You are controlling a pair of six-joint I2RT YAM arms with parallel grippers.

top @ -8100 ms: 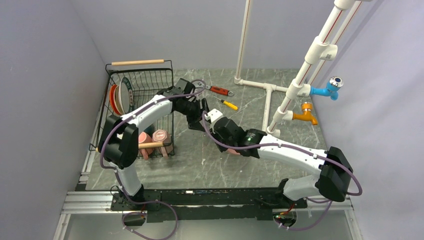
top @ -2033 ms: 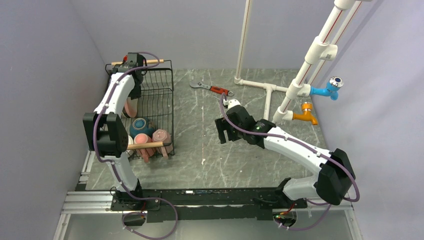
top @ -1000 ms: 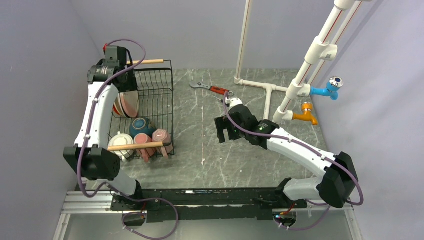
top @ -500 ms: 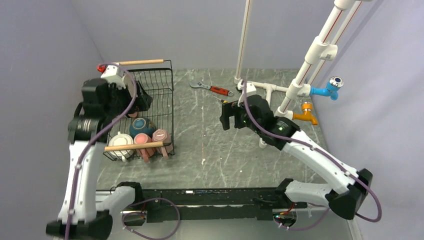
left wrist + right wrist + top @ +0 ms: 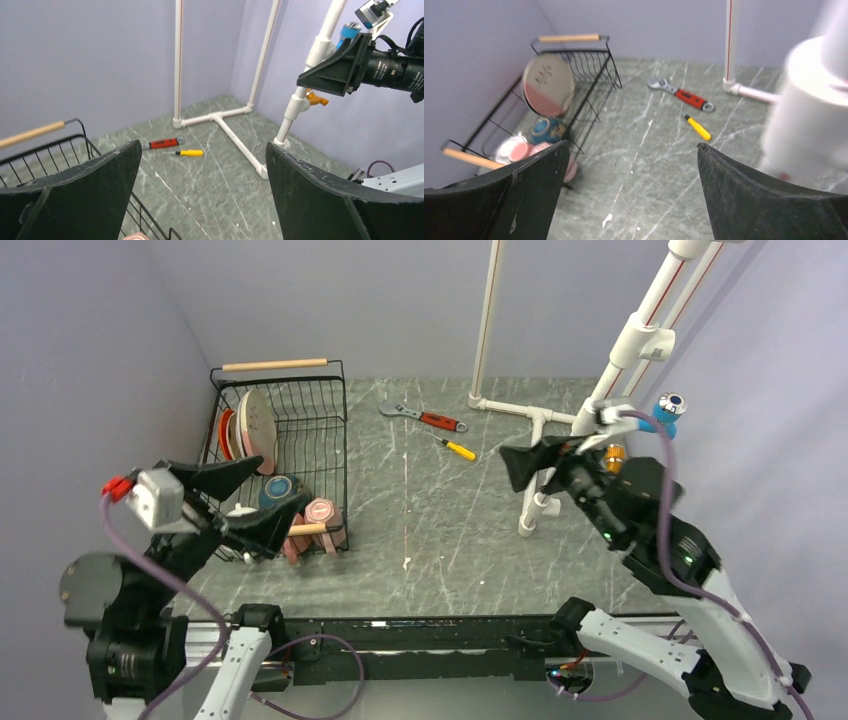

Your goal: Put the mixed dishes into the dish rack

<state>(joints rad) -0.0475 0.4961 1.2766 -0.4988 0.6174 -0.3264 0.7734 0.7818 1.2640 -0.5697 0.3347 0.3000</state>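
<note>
1. I see my two-finger left gripper (image 5: 202,150) hanging spread wide, holding nothing.
2. My right gripper (image 5: 631,150) likewise gapes empty.
3. The black wire dish rack (image 5: 275,365), at ten o'clock, holds the mixed dishes (image 5: 257,418).

Dishes (image 5: 256,423) sit in the dish rack (image 5: 322,432), left of the wrench (image 5: 426,418).

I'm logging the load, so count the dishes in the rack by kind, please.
Plates: 4 (orange-red plate, cream plate, lettered-rim plate, pink-and-white plate)
Mugs: 3 (pink mug, second pink mug, white mug)
Bowls: 1 (teal bowl)
Total: 8 in the dish rack
</note>
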